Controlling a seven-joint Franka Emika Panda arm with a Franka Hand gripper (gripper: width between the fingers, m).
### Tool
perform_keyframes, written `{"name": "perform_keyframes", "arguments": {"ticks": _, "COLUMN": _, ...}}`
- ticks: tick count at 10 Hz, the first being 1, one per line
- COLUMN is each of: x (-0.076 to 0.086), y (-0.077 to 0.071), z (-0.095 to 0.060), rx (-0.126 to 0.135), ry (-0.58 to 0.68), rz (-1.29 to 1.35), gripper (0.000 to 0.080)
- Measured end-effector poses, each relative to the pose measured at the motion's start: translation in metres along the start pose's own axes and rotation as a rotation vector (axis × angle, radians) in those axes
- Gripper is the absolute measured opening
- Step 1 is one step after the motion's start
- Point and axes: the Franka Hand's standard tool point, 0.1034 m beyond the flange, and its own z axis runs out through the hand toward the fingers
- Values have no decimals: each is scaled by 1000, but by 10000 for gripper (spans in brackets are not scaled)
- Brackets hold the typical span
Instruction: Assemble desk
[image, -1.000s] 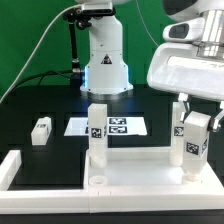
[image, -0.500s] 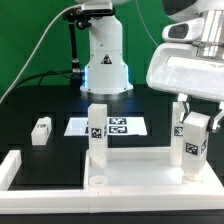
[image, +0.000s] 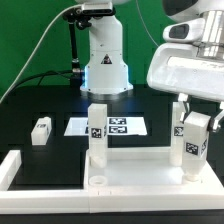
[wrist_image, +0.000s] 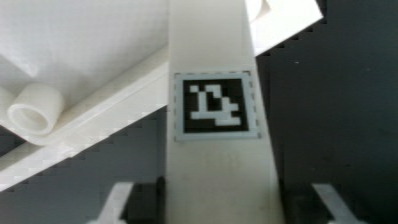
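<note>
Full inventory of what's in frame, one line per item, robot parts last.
desk top: one, white, front of the table.
upright legs: two, white with tags, standing on the desk top, one at exterior view's left, one behind the held leg.
held leg: one, white with tag, upright over the desk top, exterior view's right.
loose leg: one, white, lying on the table, exterior view's left.
marker board: one, white with black tags, flat mid-table.
border bar: one seen, white, front corner, exterior view's left.
table: one, black.
robot base: one, white, back centre.
hand: one, white, closed on the held leg.
</note>
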Motion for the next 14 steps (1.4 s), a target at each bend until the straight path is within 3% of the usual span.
{"name": "perform_keyframes", "arguments": {"ticks": 6, "x": -2, "y": 0, "z": 3, "rx": 8, "ry": 8, "rz": -7, "gripper": 289}}
{"name": "perform_keyframes", "arguments": {"ticks": 7, "x": -14, "y": 3, "z": 5, "rx": 43, "ry": 21, "rz": -3, "gripper": 289}}
{"name": "perform_keyframes", "arguments": {"ticks": 14, "x": -35, "y": 0, "z": 0, "rx": 20, "ry": 52, "rz": -14, "gripper": 289}}
